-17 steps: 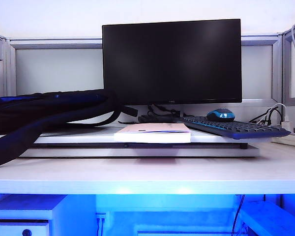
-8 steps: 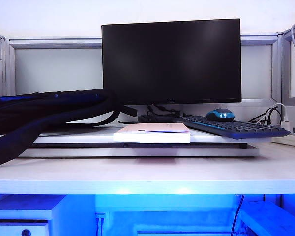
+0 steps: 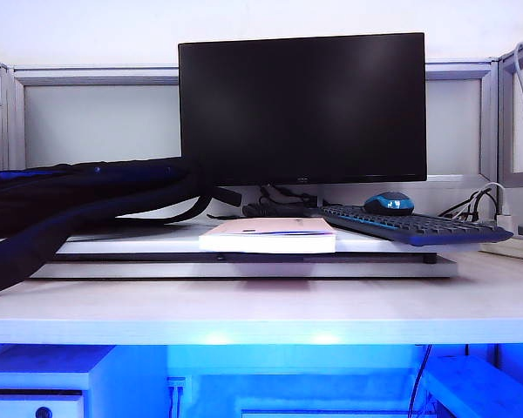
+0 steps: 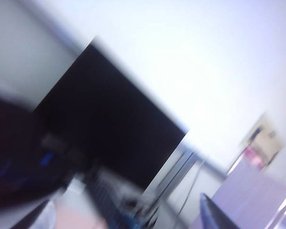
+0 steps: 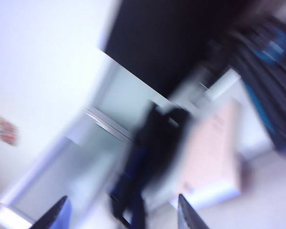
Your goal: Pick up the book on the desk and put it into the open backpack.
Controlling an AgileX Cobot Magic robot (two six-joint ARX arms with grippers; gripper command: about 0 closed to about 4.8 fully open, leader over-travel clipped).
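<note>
Hidden or unclear: both wrist views are smearing heavily, so shapes there are showing only as blurs. In the exterior view no arm and no tool is appearing at all.
Backpack (image 3: 61,196): it is lying on its side at the left of the raised white platform (image 3: 244,248), black with a little blue showing at its upper edge. Its left part is running out of the picture. One long strap (image 3: 26,252) is hanging forward over the platform edge toward the counter (image 3: 261,309).
Backpack contents: the mouth is not facing the exterior view, so I cannot tell what is lying inside.
Book (image 3: 268,235): it is resting flat on the platform, at its front edge, between the backpack and the keyboard (image 3: 414,226), in front of the monitor (image 3: 302,109). Nothing is touching it from above.
Mouse (image 3: 389,204): it is sitting on top of the keyboard, at the right of the monitor stand.
Left tool (image 4: 250,217): a dark finger and a pale edge are entering the left wrist view; the jaws are standing wide open. Nothing is visible between them.
Right tool (image 5: 121,214): two finger tips (image 5: 188,213) are standing well apart at the picture border, so it is open and is holding nothing.
Book in right wrist view: a pale blurred slab (image 5: 212,152) is lying beyond the fingers, apart from them.
</note>
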